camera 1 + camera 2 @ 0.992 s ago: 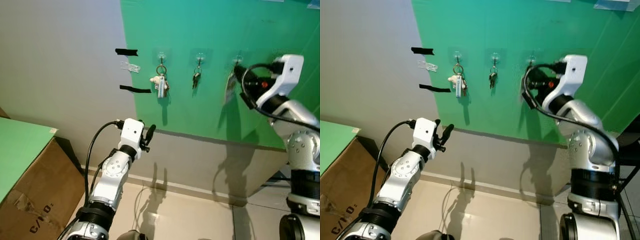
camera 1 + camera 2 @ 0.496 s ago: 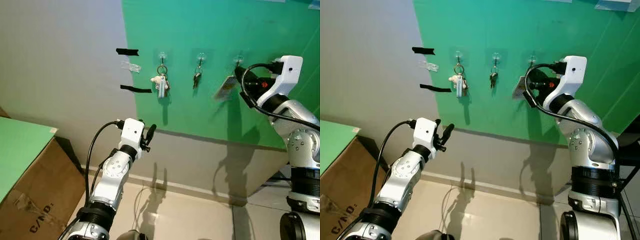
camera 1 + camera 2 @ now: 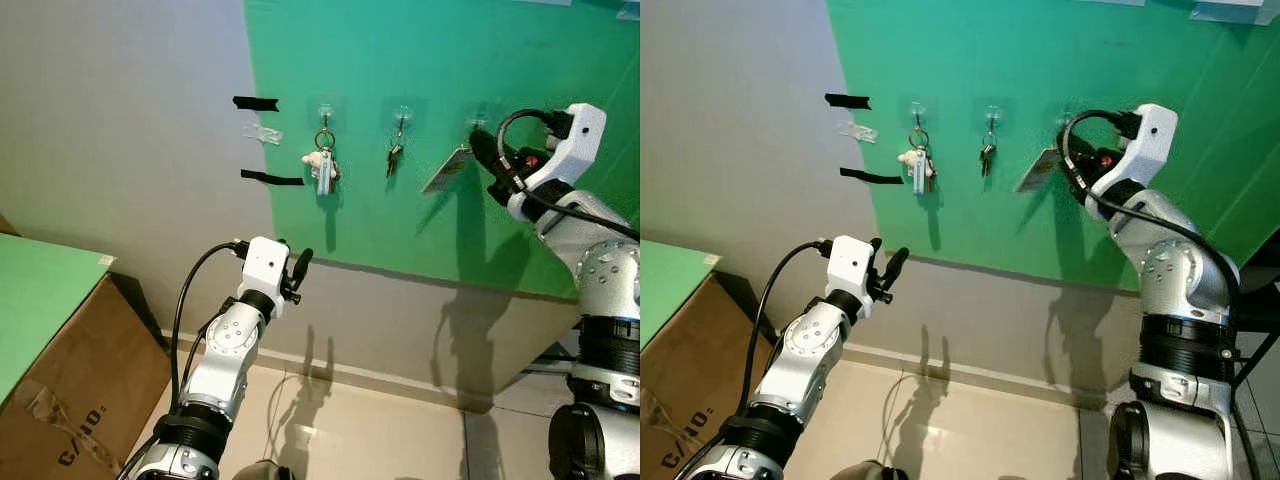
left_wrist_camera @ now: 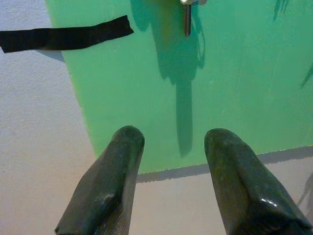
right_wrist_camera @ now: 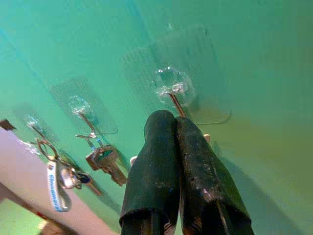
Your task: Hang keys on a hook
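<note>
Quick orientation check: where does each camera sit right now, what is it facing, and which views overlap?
Left and right eye views: on the head, facing the green wall panel; both arms show, right gripper at the rightmost hook.
Left wrist view: along the open left gripper, facing the panel's lower edge.
Right wrist view: along the shut right gripper, facing the hooks.
Shared: the tagged key bunch appears in the eye and right wrist views.

We see a grey wall (image 3: pixel 120 120) partly covered by a green sheet (image 3: pixel 440 230), two strips of black tape (image 3: pixel 254 103), a cardboard box (image 3: pixel 70 400) at left, and a glossy tiled floor (image 3: pixel 360 430) bearing shadows.
</note>
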Available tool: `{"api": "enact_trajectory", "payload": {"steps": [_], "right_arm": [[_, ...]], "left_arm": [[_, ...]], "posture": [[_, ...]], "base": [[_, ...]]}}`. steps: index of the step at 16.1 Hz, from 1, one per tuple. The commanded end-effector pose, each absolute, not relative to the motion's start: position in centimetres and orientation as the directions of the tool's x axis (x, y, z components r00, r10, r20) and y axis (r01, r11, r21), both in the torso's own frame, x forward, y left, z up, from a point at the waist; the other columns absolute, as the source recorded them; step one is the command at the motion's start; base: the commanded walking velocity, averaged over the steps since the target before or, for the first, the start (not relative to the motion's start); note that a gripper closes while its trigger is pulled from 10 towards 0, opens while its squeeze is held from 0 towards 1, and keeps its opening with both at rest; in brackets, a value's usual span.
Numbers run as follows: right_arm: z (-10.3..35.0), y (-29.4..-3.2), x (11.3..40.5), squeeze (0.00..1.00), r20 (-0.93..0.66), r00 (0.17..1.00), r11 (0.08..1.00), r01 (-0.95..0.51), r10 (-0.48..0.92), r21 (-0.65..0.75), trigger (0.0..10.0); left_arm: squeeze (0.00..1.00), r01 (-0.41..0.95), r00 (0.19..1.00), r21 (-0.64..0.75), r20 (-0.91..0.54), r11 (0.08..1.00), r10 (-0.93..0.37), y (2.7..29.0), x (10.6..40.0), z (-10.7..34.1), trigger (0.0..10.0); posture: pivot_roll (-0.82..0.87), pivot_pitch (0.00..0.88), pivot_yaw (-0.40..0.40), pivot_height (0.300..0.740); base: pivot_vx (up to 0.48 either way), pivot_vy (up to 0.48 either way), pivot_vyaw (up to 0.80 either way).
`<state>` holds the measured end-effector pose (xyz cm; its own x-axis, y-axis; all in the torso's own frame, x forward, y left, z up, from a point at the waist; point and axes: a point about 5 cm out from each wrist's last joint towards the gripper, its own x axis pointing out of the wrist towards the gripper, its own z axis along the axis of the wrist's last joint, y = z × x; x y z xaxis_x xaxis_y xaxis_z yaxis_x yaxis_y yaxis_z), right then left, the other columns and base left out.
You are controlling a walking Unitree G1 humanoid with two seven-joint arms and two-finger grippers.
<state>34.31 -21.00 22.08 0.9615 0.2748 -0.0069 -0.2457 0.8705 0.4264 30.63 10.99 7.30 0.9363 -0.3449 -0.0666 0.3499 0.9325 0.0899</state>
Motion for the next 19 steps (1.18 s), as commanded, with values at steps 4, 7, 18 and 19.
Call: {"api": "enact_trajectory", "payload": {"steps": [4, 7, 18, 19], "right_arm": [[21.2, -22.1, 34.7, 0.00, -0.074, 0.976, 0.805, -0.127, 0.207, 0.579, 10.0], [20.4, -22.7, 34.8, 0.00, -0.120, 0.985, 0.791, -0.025, 0.124, 0.612, 10.0], [17.8, -23.1, 34.8, 0.77, -0.299, 0.953, 0.828, 0.136, 0.040, 0.544, 10.0], [17.9, -23.1, 34.7, 1.00, -0.279, 0.960, 0.884, 0.113, 0.021, 0.454, 10.0]], "left_arm": [[0.00, 0.340, 0.940, 0.092, -0.064, 0.936, -0.335, 11.0, 30.6, 7.3, 10.0], [0.00, 0.338, 0.941, 0.090, -0.067, 0.937, -0.333, 11.0, 30.6, 7.3, 10.0], [0.00, 0.331, 0.943, 0.084, -0.071, 0.940, -0.326, 10.9, 30.5, 7.2, 10.0], [0.00, 0.331, 0.943, 0.083, -0.072, 0.940, -0.326, 10.9, 30.5, 7.1, 10.0]], "posture": [[-0.18, 0.000, 0.002, 0.728], [-0.18, 0.000, 0.003, 0.728], [-0.18, 0.000, -0.008, 0.728], [-0.18, 0.000, -0.008, 0.728]], "base": [[0.000, 0.000, 0.00], [0.000, 0.000, 0.00], [0.000, 0.000, 0.00], [0.000, 0.000, 0.00]]}}
